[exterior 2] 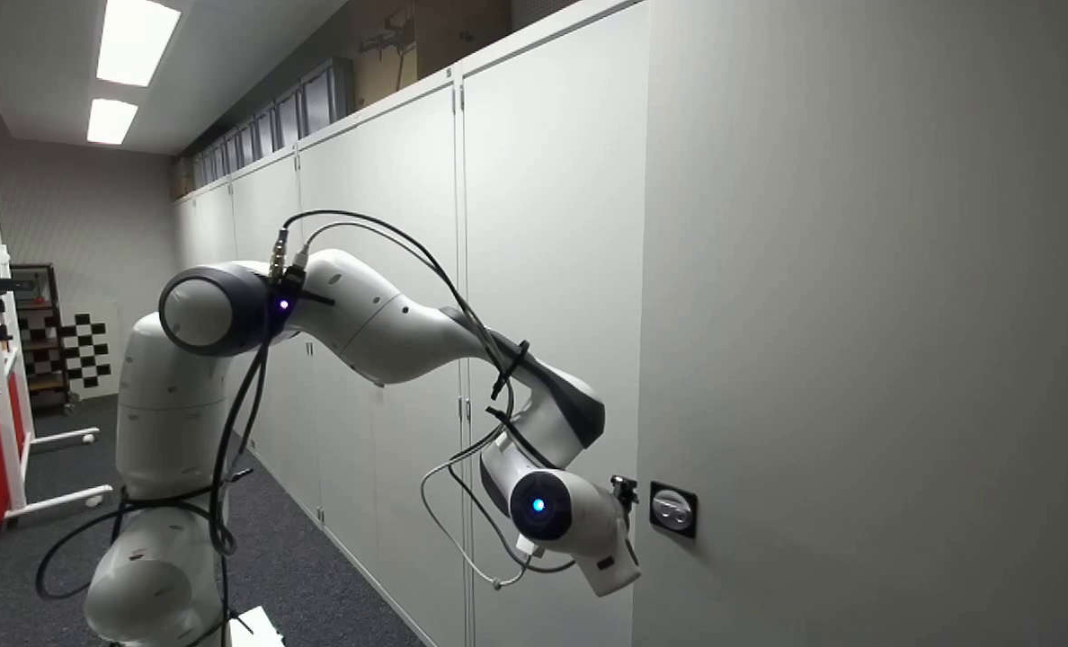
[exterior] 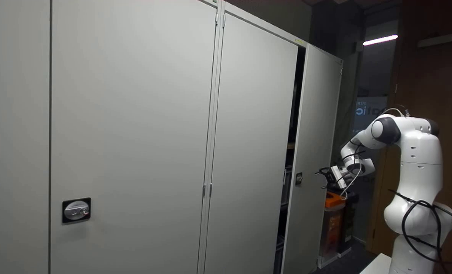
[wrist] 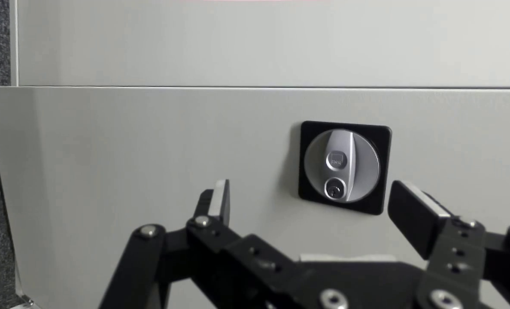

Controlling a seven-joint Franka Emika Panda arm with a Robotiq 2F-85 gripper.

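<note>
Cabinet [exterior: 254,133], tall, pale grey: its door [exterior: 319,114] stands slightly ajar. In an exterior view, grey crates [exterior: 285,190] show in the dark slot past the door's edge, at more than one level; what they hold is out of sight. Beyond the door, a bin [exterior: 331,228] with an orange lid [exterior: 333,199] and see-through body, orange showing through it; contents unclear. Darker bin [exterior: 348,220] just beside. On top of the cabinets, a line of bluish-grey tubs [exterior 2: 316,97], then a tan box [exterior 2: 374,76] with a printed drawing; insides hidden.

Knob [wrist: 366,167]: on the ajar door, near its free edge. Round, silver, set in a black square plate [wrist: 375,204]. Raised bar [wrist: 343,139] across it, roughly square to the door edge; round badge [wrist: 337,160] near the bar's middle, keyhole [wrist: 335,189] at the end farther from that edge.

Fingers [wrist: 411,219]: spread wide. Wrist view has the knob between and beyond the tips. An exterior view shows them near the knob, apart from it.
</note>
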